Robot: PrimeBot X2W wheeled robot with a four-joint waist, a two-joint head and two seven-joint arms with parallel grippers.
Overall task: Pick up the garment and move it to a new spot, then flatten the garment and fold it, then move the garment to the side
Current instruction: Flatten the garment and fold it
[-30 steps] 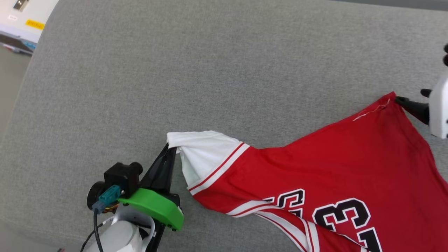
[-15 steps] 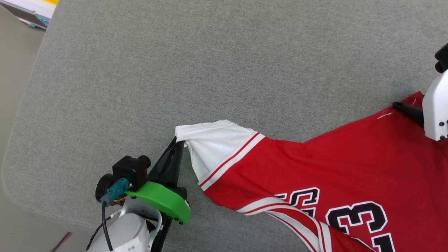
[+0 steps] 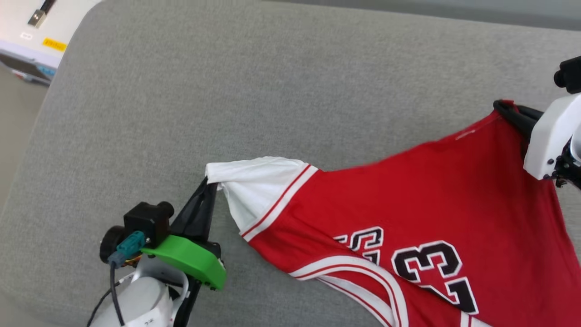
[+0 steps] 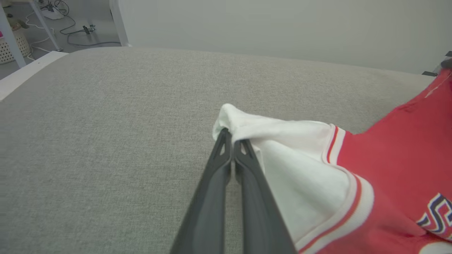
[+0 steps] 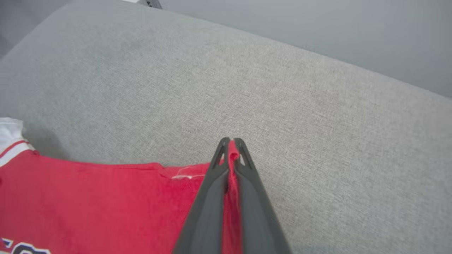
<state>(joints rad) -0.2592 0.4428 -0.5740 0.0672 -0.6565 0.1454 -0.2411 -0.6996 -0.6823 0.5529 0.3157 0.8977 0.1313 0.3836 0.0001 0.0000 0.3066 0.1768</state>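
Head view: garment [image 3: 431, 200] spans the right half of the grey cushion [image 3: 227, 91], strung between the two grippers. Left gripper [image 3: 209, 182] is at lower left, fingers pressed together on the outer edge of the white sleeve [image 3: 258, 181]. Right gripper [image 3: 501, 108] is at the right edge, clamped on the far red corner. The red body is pulled fairly flat between the two grips, print side up. The black, white-outlined "23" [image 3: 429, 265] sits tilted, with part of the lettering beside it. Curved striped trim [image 3: 363, 272] is below the print. The garment's lower part runs off the bottom of the frame. A green bracket [image 3: 186, 265] sits on the left wrist.

Left wrist view: left gripper [image 4: 231, 135] has its fingers together, with the sleeve [image 4: 282, 151] tip bunched over and around the tips. The sleeve fans out to the right into red-and-white trim, then the red body. A bit of print shows at the right edge. The sleeve tip looks raised off the cushion.

Right wrist view: right gripper [image 5: 231, 143] is closed on a ridge of red fabric that pokes out at the tips. The red body spreads left and down from the fingers. A loose white thread [image 5: 183, 174] lies along the edge just left of the fingers. The white sleeve is at the far left, with a shadow on the cushion beside it.
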